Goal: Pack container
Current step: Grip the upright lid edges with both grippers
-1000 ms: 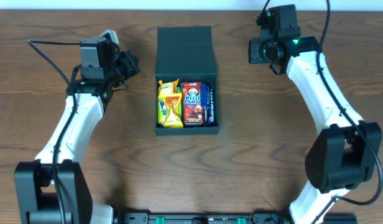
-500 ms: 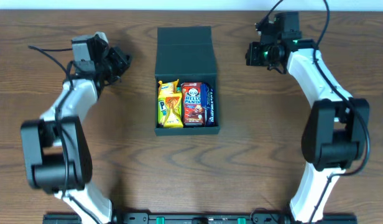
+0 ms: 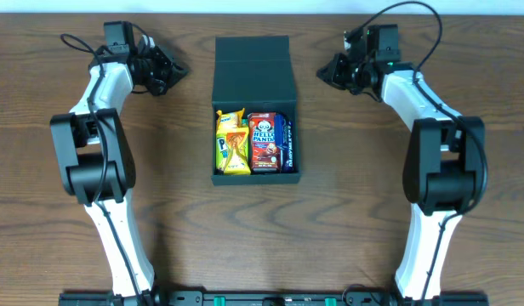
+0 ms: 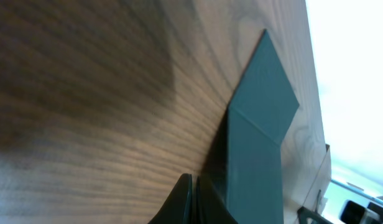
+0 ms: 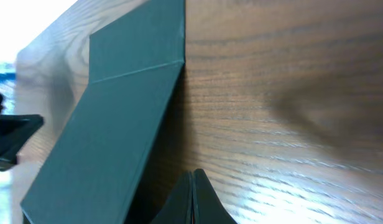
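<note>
The dark teal-black container stands at the table's centre back with its flap lid raised. Inside lie a yellow snack packet, a red Hello Panda packet and a blue packet. My left gripper is shut and empty, left of the lid. My right gripper is shut and empty, right of the lid. The left wrist view shows shut fingers beside the container's wall. The right wrist view shows shut fingers beside the container.
The wooden table extends all round the container. A black rail runs along the front edge. A white wall edge lies beyond the table's back.
Both arms have swung toward the table's back. The left gripper moved up and slightly right, the right gripper moved left toward the container's lid. The packets have not moved.
</note>
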`<state>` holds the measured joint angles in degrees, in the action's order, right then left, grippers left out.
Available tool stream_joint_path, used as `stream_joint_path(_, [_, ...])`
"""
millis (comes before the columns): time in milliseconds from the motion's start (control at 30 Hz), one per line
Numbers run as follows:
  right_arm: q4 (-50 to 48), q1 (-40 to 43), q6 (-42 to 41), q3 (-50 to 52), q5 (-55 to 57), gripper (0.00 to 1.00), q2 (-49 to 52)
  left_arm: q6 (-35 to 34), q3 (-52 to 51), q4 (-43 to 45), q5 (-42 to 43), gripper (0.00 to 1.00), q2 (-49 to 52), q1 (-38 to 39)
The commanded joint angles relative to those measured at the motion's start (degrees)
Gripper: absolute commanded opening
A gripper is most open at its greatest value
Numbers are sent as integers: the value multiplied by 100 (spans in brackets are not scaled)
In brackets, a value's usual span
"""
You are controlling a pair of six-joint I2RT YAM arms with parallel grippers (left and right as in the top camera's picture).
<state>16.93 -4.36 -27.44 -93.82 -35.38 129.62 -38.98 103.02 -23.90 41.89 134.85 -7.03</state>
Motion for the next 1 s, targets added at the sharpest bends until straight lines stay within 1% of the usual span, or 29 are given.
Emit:
stream_joint_path(0, [-203,26,-761,-76,-627,2,363,42,393,-249,275,6,295,7])
stream_joint_path(100, [-393,7,-1016,-83,-914,1,586,39,439,-334,446,6,407,46])
stream_joint_path(333, [-614,-129,-1047,-85,-981,1,706,155,439,-516,619,6,457,269])
stream_joint_path(600, [-949,-284,-1346,-85,-1300,1,927,170,439,-549,754,6,457,468])
stream_joint_path(733, [-999,-332,-1346,-85,-1311,1,931,175,439,-748,745,6,457,498])
stream_joint_path(967, [-1073,-361,-1346,-85,-1373,1,931,203,439,-754,839,6,457,575])
